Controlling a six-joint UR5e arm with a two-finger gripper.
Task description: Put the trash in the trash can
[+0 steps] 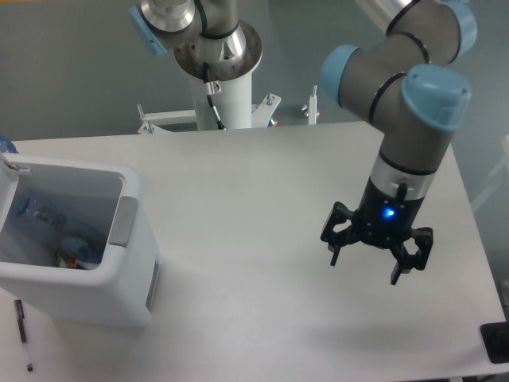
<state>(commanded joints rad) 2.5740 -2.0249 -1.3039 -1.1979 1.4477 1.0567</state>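
white table [238, 199] fills most of the view, grey wall behind it, arm base post [219, 76] at the far edge. we see the gripper [365, 270] hanging over the right half of the table, pointing down, blue led lit on its body. fingers spread apart, nothing between them, so it's empty and wide. its shadow falls on the tabletop just below.

trash can [127, 231] sits at the left edge of the table, well apart from the gripper. looking in from above, we make out the clear bluish bottle [40, 213] against the inner far-left wall and some small coloured scraps [73, 253] at the bottom. we can't tell whether the white packet is in there; contents are too small and blurred.

thin black pen [22, 330] lies on the table just in front of the trash can, near its left corner. dark object [495, 342] clipped by the frame at bottom right.
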